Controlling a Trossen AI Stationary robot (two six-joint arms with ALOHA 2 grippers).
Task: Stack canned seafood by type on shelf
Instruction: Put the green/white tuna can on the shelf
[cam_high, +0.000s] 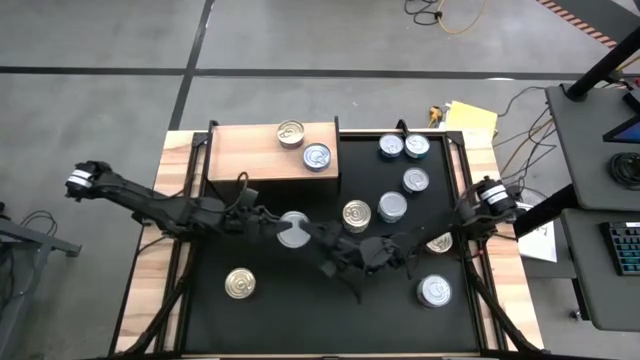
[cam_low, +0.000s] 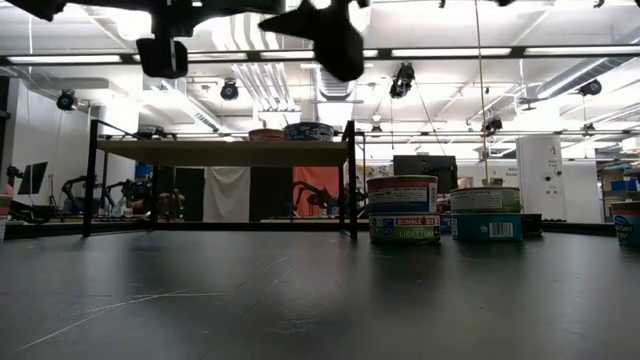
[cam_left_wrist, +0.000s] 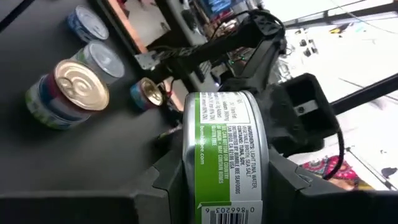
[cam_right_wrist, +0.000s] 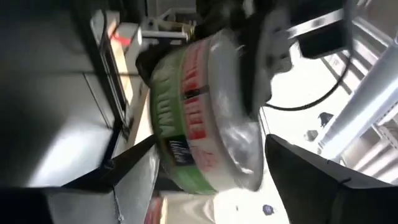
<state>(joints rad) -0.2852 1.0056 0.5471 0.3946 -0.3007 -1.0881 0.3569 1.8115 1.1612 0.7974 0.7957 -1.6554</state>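
Left hand (cam_high: 296, 233) is gripping a green-labelled tin (cam_left_wrist: 225, 155); right hand (cam_right_wrist: 205, 162), wide, is closing around it; judging: release only afterwards.

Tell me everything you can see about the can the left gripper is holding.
The can is a short round tin with a silver top and a green-and-white paper label printed with an ingredients panel and a barcode. It sits clamped on its sides between the left gripper fingers, lifted off the black table near its middle, in front of the wooden shelf. From above, its pale top shows between the fingers. The right gripper stands around the same can, jaws spread on either side.
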